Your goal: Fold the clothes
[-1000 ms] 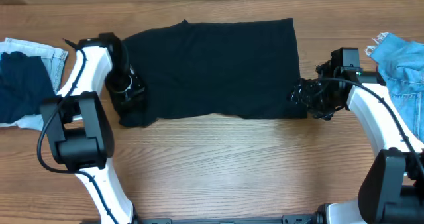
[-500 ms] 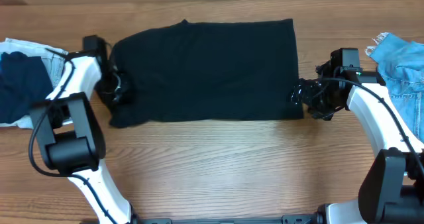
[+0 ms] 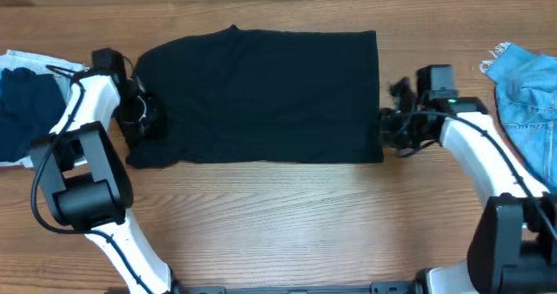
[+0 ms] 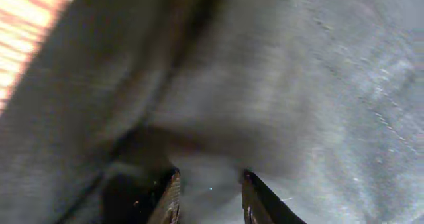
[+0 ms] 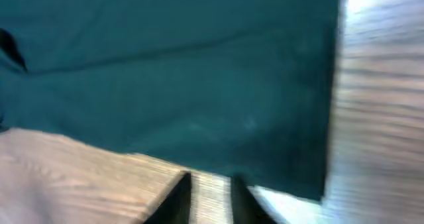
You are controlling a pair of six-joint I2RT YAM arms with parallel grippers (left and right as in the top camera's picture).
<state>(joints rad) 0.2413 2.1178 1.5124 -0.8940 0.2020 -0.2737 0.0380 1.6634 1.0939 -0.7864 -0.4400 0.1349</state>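
A black garment (image 3: 261, 94) lies flat in a wide rectangle across the back middle of the wooden table (image 3: 287, 224). My left gripper (image 3: 139, 120) sits at its left edge. In the left wrist view the jaws (image 4: 211, 194) stand apart, with dark cloth (image 4: 298, 85) filling the view and showing in the gap. My right gripper (image 3: 387, 129) is at the garment's right edge. The blurred right wrist view shows its jaws (image 5: 211, 197) drawn close, with bare wood between them and the cloth (image 5: 165, 65) just beyond the tips.
A pile of dark blue and pale clothes (image 3: 26, 103) lies at the far left. Light blue denim (image 3: 526, 85) lies at the far right. Bare wood runs along the front of the table.
The garment has slid left and its front edge has straightened. My left gripper moved left and back and its jaws have parted. My right gripper followed leftward and its jaws have closed.
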